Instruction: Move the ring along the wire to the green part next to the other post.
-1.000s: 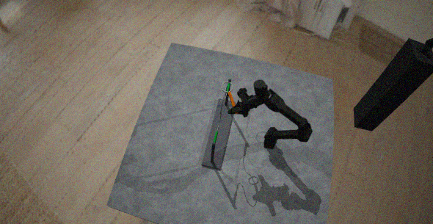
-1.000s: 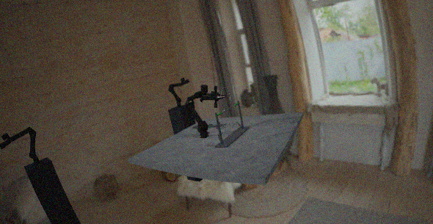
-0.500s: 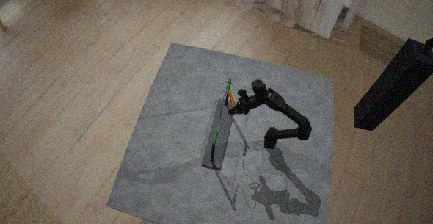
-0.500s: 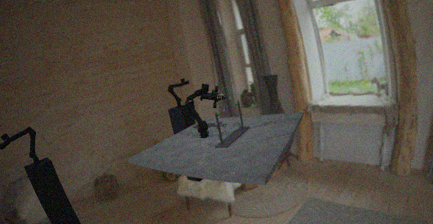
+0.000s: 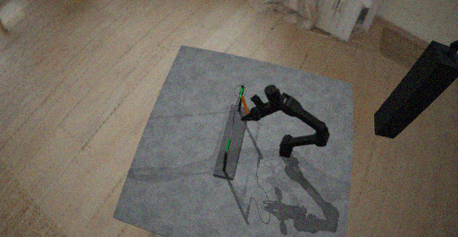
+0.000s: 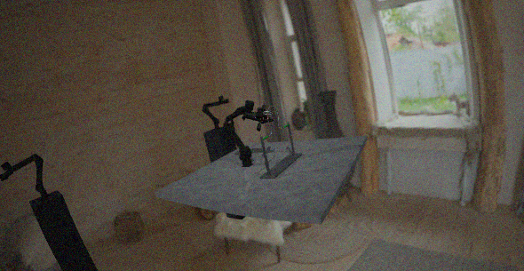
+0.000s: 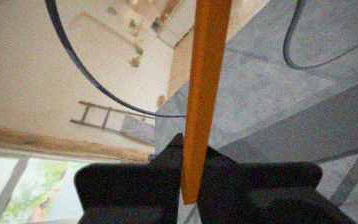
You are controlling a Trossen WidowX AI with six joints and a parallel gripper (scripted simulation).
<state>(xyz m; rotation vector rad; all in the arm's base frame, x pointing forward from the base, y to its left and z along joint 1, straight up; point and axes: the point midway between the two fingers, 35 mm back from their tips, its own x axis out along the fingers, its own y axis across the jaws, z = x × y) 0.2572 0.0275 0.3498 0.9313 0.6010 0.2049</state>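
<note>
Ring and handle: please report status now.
Gripper shut on orange handle. Ring around green wire section at one post. Grey wire span ahead; other green section untouched.

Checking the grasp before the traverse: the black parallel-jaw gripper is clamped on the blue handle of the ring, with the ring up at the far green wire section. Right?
Not quite: the handle is orange, not blue, as the wrist view shows. The black parallel-jaw gripper is shut on it, and the top view shows the ring at the far green wire section.
</note>
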